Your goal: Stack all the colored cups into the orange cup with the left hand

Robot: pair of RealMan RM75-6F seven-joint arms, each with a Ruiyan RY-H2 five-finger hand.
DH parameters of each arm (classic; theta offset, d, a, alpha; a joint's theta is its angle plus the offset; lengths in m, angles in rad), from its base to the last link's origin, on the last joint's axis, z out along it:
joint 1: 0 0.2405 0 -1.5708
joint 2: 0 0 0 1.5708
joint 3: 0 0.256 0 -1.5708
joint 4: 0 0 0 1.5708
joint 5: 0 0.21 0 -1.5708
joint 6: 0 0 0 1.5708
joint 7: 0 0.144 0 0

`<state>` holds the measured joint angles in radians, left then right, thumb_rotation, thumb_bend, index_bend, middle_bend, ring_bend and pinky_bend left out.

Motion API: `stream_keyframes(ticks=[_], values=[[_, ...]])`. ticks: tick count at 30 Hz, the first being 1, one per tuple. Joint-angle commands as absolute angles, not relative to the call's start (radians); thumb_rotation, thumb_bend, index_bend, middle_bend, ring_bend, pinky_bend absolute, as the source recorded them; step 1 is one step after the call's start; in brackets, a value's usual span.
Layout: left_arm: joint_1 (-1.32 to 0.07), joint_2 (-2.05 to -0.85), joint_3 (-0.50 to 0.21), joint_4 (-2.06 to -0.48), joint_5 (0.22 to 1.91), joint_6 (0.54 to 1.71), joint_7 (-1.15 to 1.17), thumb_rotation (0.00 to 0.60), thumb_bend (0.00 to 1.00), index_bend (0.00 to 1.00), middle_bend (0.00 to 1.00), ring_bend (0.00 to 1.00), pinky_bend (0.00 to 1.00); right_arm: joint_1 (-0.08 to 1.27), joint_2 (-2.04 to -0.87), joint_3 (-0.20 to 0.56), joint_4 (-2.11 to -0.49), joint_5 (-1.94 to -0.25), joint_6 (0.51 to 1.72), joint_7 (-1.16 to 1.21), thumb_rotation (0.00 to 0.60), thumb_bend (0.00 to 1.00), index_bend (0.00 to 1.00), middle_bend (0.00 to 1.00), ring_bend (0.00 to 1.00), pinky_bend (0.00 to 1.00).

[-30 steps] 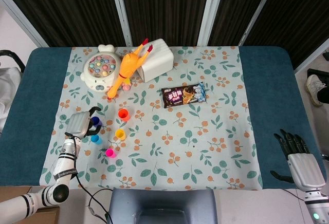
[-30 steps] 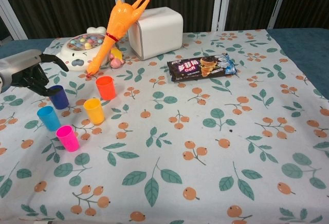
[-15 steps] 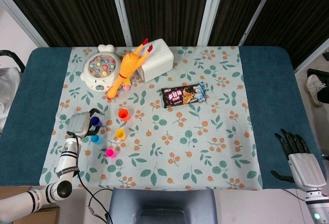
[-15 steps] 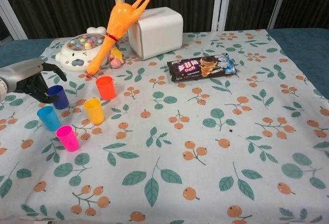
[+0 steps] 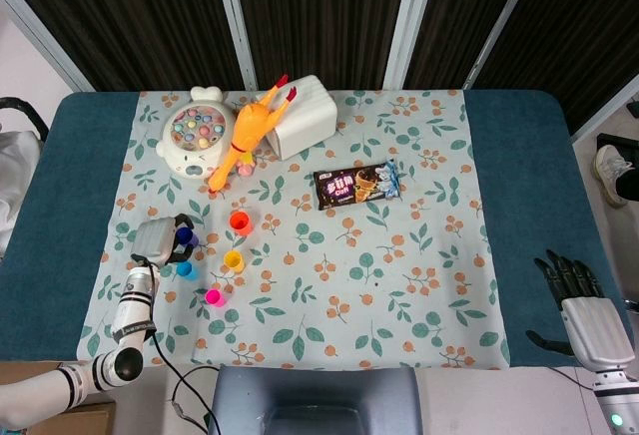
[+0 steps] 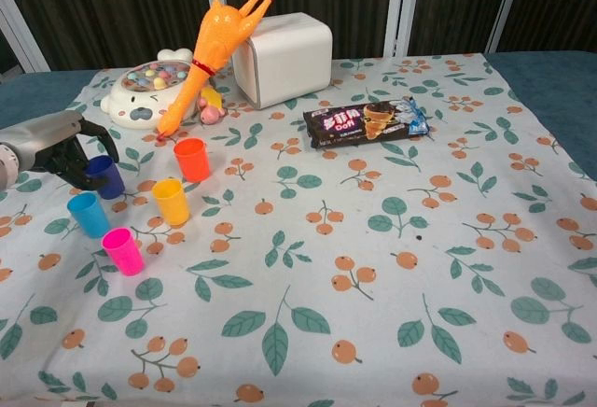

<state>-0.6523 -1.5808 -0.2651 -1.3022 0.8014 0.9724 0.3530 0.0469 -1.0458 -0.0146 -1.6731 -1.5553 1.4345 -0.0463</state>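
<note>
The orange cup (image 5: 240,221) (image 6: 192,159) stands upright on the flowered cloth. Near it stand a yellow cup (image 5: 233,260) (image 6: 171,201), a light blue cup (image 5: 184,269) (image 6: 89,214) and a pink cup (image 5: 214,297) (image 6: 122,250). A dark blue cup (image 5: 187,237) (image 6: 106,176) stands to the left of the orange one. My left hand (image 5: 158,240) (image 6: 51,146) grips it from the left, thumb in front and fingers behind its rim. My right hand (image 5: 584,320) rests at the near right with its fingers spread, holding nothing.
A fishing toy (image 5: 198,139), a rubber chicken (image 6: 216,48) and a white box (image 6: 283,57) stand at the back left. A snack packet (image 6: 366,120) lies in the middle. The cloth (image 6: 373,276) covers the middle of the table.
My left hand has dropped and moved in toward the dark blue cup, and its fingers have closed around it. The cups and my right hand have stayed put.
</note>
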Motion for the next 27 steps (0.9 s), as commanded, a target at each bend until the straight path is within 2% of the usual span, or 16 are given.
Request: stream_keyframes(ticks=[1,12,21,27], values=[[-0.656,-1.587,-0.267,-1.29,0.8,0.972,0.348,0.6,0.33,0.45,1.0,1.0,1.0,0.047,-1.045,-0.014,-1.673,-1.555,1.435,-0.043,0.6,0.2,0.0,0.0,0.0,0.0],[-0.658,-1.579,-0.278,-1.314,0.815,1.009,0.348,0.6,0.33,0.49,1.0,1.0,1.0,0.046,-1.042,-0.016,-1.674,-1.559,1.437,-0.037,0.6,0.2,0.0,0.0,0.0,0.0],[-0.73,-1.564,-0.374,-1.459,0.809,1.072,0.389,0.6,0.33,0.49,1.0,1.0,1.0,0.048,-1.04,-0.02,-1.674,-1.566,1.435,-0.033,0.6,0.21,0.0,0.0,0.0,0.0],[-0.778,-1.597,-0.377,-1.493,0.788,1.103,0.463,0.6,0.33,0.49,1.0,1.0,1.0,0.046,-1.034,-0.019,-1.674,-1.566,1.439,-0.021,0.6,0.21,0.0,0.0,0.0,0.0]])
